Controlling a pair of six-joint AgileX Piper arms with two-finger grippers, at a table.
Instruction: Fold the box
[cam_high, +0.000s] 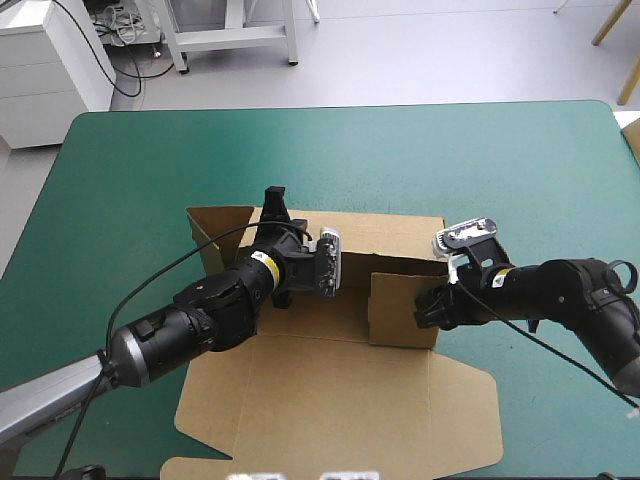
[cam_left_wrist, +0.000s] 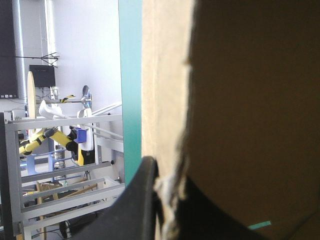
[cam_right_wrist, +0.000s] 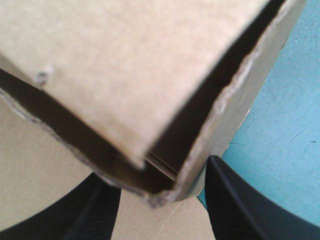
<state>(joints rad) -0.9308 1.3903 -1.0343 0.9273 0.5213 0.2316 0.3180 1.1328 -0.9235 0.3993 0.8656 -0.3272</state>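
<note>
- The box (cam_high: 330, 390) sits mid-table on the teal-green cover (cam_high: 140, 160). Its far and right walls are raised and its lid is flat.
- The left gripper (cam_left_wrist: 170, 175) pinches the far wall.
- The right gripper (cam_right_wrist: 160, 175) stands apart, straddling the right corner.
- Judged half done: tucking remains.

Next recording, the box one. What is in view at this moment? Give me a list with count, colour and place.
box: one, brown, middle of the table; far wall and a right-side wall raised, broad lid panel flat toward the near edge.
table cover: one, teal-green, under the box, bare on all sides of it.
left gripper: one, black fingers, shut on the box, pinching a board edge at the far wall.
right gripper: one, black fingers, open, at the box's right side with a raised corner between the fingers.
</note>
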